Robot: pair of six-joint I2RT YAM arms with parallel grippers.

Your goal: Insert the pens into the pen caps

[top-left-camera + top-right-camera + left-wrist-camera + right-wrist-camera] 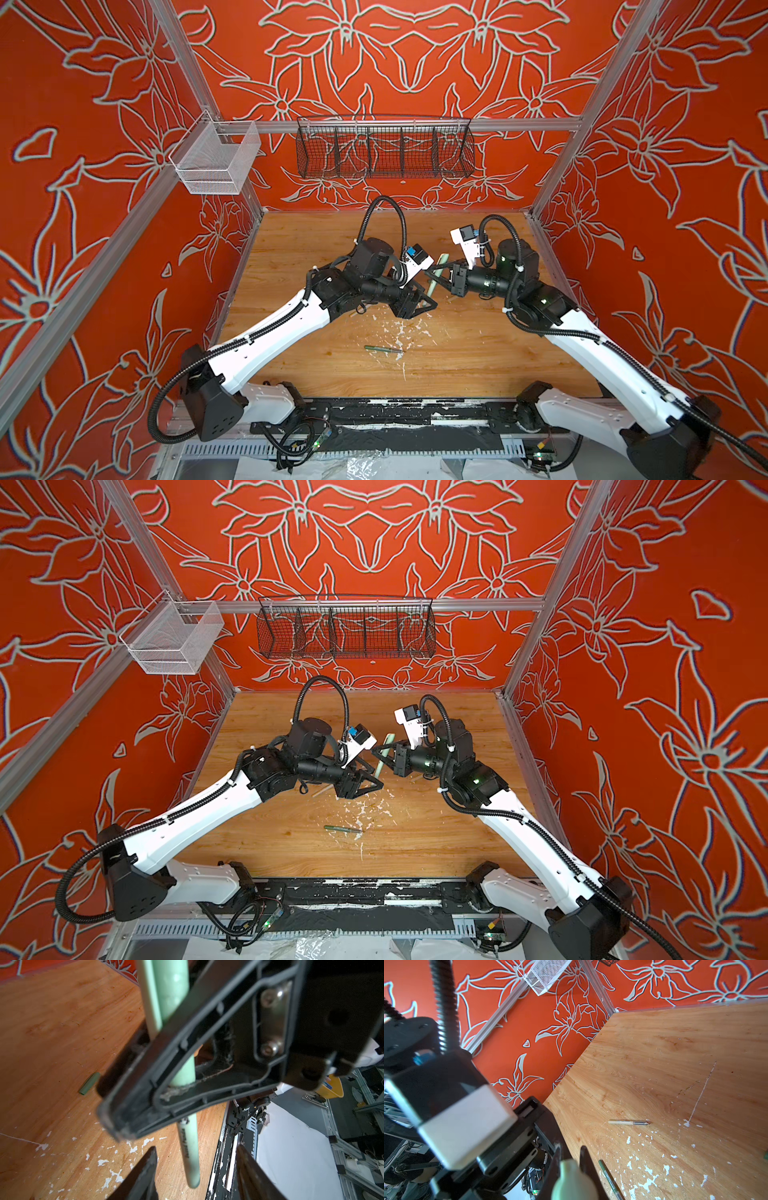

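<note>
Right gripper (570, 1153) clamps pale pen (190, 1163) with cap (173, 991) on, above table (478, 365), left gripper (196, 1147) spread around its free end, dark pen (383, 349), tan pen (629, 1122) on table, white basket (216, 162), black basket (384, 151) on rails (519, 124)

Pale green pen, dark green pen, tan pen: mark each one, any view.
pale green pen (188, 1147): left wrist view, on the printed lower barrel.
dark green pen (381, 348): in a top view, mid barrel.
tan pen (623, 1122): right wrist view, on the tan barrel, short of the grey tip.
</note>
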